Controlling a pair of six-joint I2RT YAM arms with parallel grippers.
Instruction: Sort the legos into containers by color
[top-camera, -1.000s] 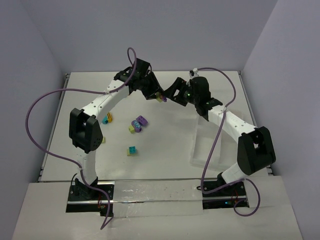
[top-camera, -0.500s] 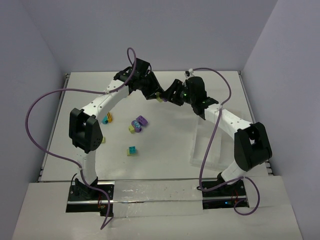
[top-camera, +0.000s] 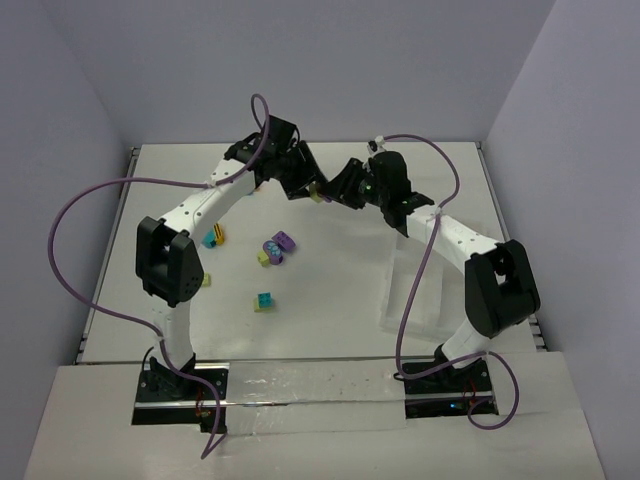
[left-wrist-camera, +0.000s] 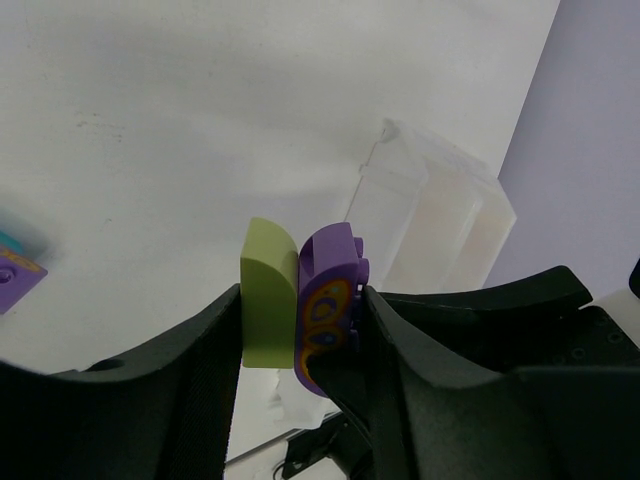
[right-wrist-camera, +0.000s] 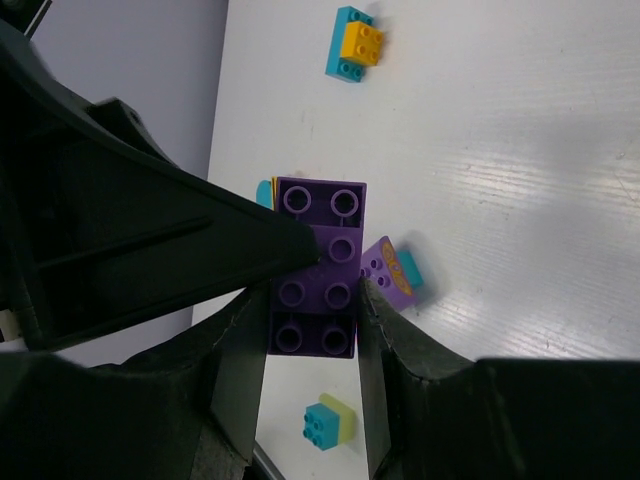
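Note:
Above the table's far middle my two grippers meet on one pair of joined legos. In the left wrist view the lime green brick (left-wrist-camera: 269, 295) and the purple brick (left-wrist-camera: 328, 290) sit between my left gripper's (left-wrist-camera: 303, 320) fingers, which touch both outer faces. In the right wrist view my right gripper (right-wrist-camera: 305, 315) is shut on the narrow sides of the purple brick (right-wrist-camera: 312, 300), while a left finger (right-wrist-camera: 200, 250) rests on its studded face. From above, the left gripper (top-camera: 311, 189) and right gripper (top-camera: 336, 189) face each other. The containers, a translucent tray (top-camera: 400, 300), lie right of centre.
Loose legos lie on the table: a teal and orange pair (top-camera: 214, 238), a purple and green cluster (top-camera: 277, 247), a teal and yellow pair (top-camera: 264, 301). The right wrist view shows a teal and orange pair (right-wrist-camera: 352, 42) and a teal and pale yellow one (right-wrist-camera: 328, 422). Walls enclose the table.
The right gripper has moved left toward the left gripper and shut on the purple brick. The left arm has barely moved and still has the pair between its fingers.

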